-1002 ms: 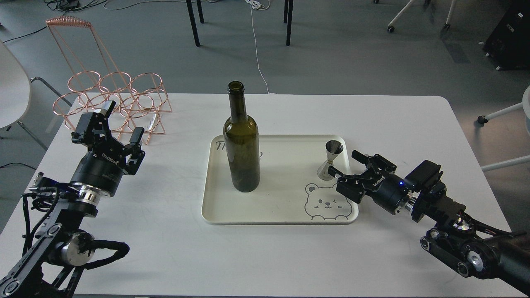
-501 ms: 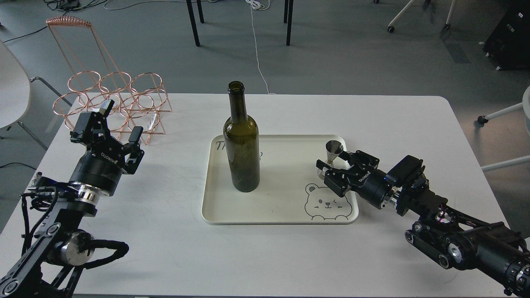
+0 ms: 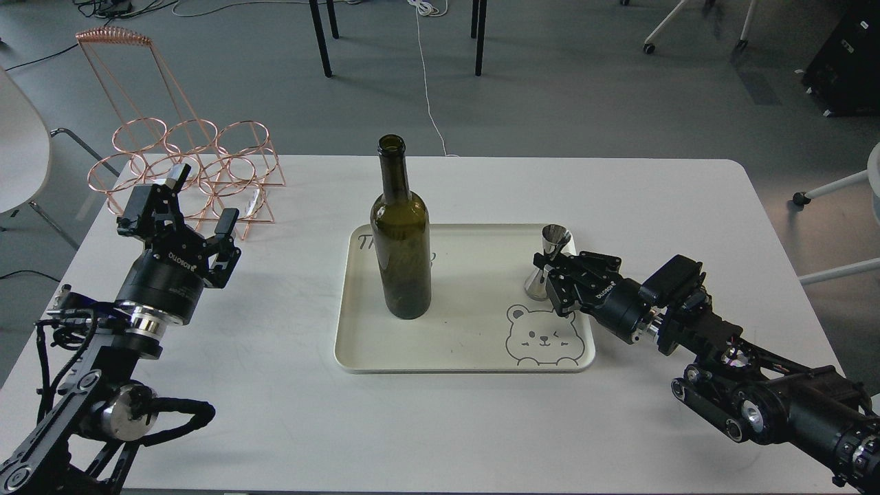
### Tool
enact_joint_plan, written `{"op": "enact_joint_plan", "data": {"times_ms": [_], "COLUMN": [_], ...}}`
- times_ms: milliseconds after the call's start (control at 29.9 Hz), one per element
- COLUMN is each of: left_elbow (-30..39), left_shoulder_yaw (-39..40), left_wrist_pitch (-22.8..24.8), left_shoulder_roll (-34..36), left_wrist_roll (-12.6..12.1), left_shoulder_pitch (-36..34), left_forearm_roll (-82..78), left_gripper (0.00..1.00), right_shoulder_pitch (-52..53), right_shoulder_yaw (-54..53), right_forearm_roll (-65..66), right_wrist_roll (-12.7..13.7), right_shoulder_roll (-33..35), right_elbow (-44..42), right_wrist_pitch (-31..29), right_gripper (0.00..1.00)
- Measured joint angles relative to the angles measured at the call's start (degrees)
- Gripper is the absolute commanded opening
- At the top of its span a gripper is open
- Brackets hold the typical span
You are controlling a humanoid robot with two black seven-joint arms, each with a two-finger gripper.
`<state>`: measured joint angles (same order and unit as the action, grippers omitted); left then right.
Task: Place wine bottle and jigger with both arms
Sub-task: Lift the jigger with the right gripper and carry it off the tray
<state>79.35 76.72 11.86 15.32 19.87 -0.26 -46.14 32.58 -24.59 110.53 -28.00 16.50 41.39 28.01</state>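
The wine bottle (image 3: 402, 240), dark olive-green and unlabelled, stands upright on the left part of a cream tray (image 3: 467, 357). The jigger (image 3: 554, 240), small and steel, stands at the tray's right edge and leans slightly. My right gripper (image 3: 550, 276) reaches in from the right, and its fingers are closed around the jigger's narrow waist. My left gripper (image 3: 199, 206) is open and empty over the table's left side, well away from the bottle.
A copper wire bottle rack (image 3: 185, 165) stands at the table's back left corner, just behind my left gripper. The tray has a bear drawing (image 3: 543, 340) at its front right. The white table (image 3: 687, 206) has chairs and table legs beyond it.
My right gripper moved left to the jigger and closed its fingers on the waist. The jigger now leans a little. The left arm barely moved.
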Motion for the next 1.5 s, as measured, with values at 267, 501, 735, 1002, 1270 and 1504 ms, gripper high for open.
{"op": "enact_joint_plan", "data": {"times_ms": [267,501,735,1002,1270,1504], "left_elbow": [0.65,0.72,0.74,0.76,0.88,0.9], "left_shoulder_yaw": [0.01,0.01,-0.06,-0.16,-0.15,-0.08], "left_wrist_pitch": [-0.08,-0.07,0.0,0.0,0.0,0.0], "left_shoulder_roll": [0.05,0.12,-0.16,-0.36,-0.42,-0.38], "left_wrist_roll": [0.0,0.0,0.0,0.0,0.0,0.0], "left_shoulder_pitch": [0.0,0.0,0.0,0.0,0.0,0.07], "left_forearm_roll": [0.0,0.0,0.0,-0.01,-0.01,-0.01], "left_gripper": [0.98,0.98,0.98,0.98,0.98,0.98], "right_shoulder_pitch": [0.65,-1.32,-6.69,-10.07,-10.11,-9.96], "right_shoulder_yaw": [-5.92,-13.7,-14.14,-14.0,-13.84,-13.56], "right_forearm_roll": [-0.65,-2.28,-10.68,-12.23,-12.27,-12.27], "right_wrist_roll": [0.0,0.0,0.0,0.0,0.0,0.0], "right_shoulder_roll": [1.93,6.49,10.09,11.15,11.19,11.08], "right_elbow": [0.36,-0.46,-2.72,-3.34,-5.17,-5.52], "right_wrist_pitch": [0.0,0.0,0.0,-0.01,-0.01,-0.01], "right_gripper": [0.16,0.16,0.16,0.16,0.28,0.43]}}
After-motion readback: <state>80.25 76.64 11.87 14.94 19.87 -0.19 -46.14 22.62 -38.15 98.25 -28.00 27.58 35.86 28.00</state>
